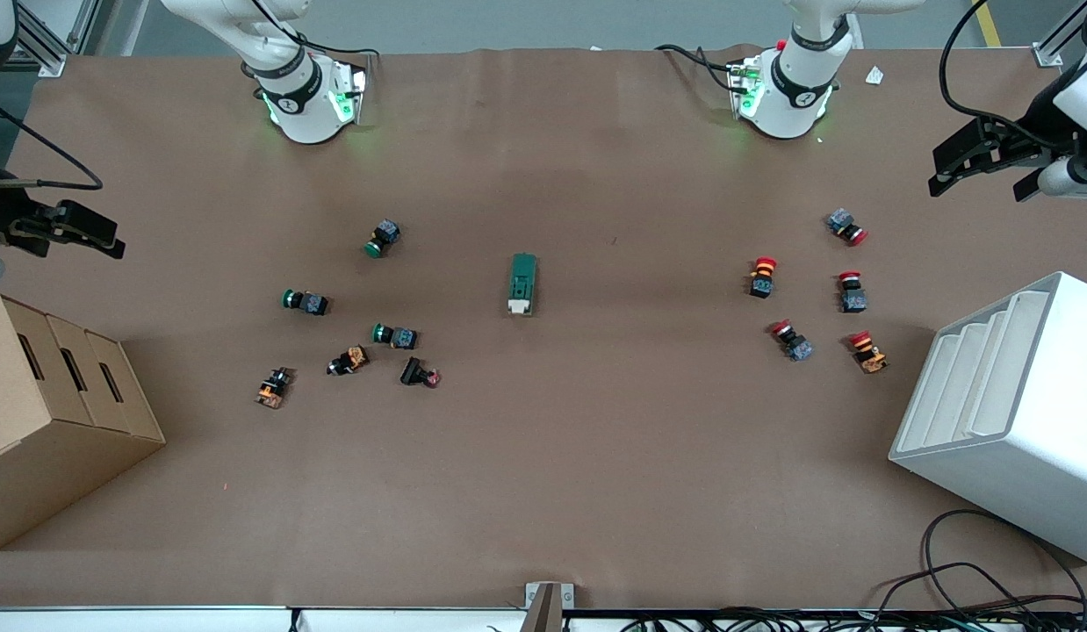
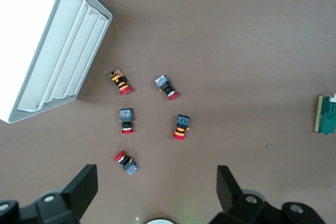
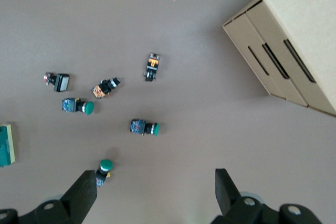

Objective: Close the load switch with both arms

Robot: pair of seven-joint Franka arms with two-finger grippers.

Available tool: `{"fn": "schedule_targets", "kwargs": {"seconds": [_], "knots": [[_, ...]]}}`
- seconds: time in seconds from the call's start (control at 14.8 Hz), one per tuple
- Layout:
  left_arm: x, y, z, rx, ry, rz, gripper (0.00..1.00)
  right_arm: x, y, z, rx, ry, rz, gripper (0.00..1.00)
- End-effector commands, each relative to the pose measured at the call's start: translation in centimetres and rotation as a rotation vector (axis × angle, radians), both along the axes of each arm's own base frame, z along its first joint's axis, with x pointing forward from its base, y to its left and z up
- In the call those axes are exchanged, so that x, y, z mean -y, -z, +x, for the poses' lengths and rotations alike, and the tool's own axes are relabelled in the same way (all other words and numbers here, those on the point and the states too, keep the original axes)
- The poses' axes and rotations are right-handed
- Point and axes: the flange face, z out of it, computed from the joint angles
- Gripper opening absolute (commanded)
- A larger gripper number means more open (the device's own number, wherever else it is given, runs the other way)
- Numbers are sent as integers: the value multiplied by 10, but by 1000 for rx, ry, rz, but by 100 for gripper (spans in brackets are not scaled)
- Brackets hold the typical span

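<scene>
The load switch (image 1: 522,283) lay flat near the middle of the table (image 1: 543,491), its cream lever end turned toward the front camera, well apart from both sets of my fingers and roughly between them. Nothing touched it, so I judged the closing not yet begun and the step in hand to be the approach. My left gripper (image 1: 982,167) hung high over the left arm's end of the table with its fingers (image 2: 84,184) spread wide and empty; the red-capped push buttons (image 2: 152,114) lay scattered below and just ahead of them, and the white slotted rack (image 2: 58,51) sat farther out past those. My right gripper (image 1: 69,228) hung over the right arm's end, its fingers (image 3: 81,195) likewise parted and holding nothing, with the green-capped push buttons (image 3: 105,124) and a few black ones below and the cardboard box (image 3: 294,45) off to one side. To do it well, I reckoned I should carry both hands inward above the buttons rather than through them, let one gripper pin the green body across its narrow sides, and bring the other squarely onto the lever, pressing along its travel so the block would not skid or twist.
</scene>
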Motion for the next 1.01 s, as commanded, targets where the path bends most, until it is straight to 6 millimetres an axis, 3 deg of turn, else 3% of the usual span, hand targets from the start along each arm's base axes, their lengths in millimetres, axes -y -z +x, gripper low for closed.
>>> {"fn": "schedule_targets", "kwargs": {"seconds": [0.0, 0.27, 0.4, 0.94], "knots": [[-3, -3, -7, 14, 18, -15, 100, 2, -5, -2, -15, 11, 21, 100], [-2, 9, 2, -8, 19, -11, 100, 6, -5, -3, -15, 21, 20, 100], [-4, 0, 3, 12, 11, -8, 100, 5, -6, -3, -10, 19, 20, 100], [-3, 3, -1, -20, 11, 5, 100, 6, -9, -11, -15, 19, 22, 100]]}}
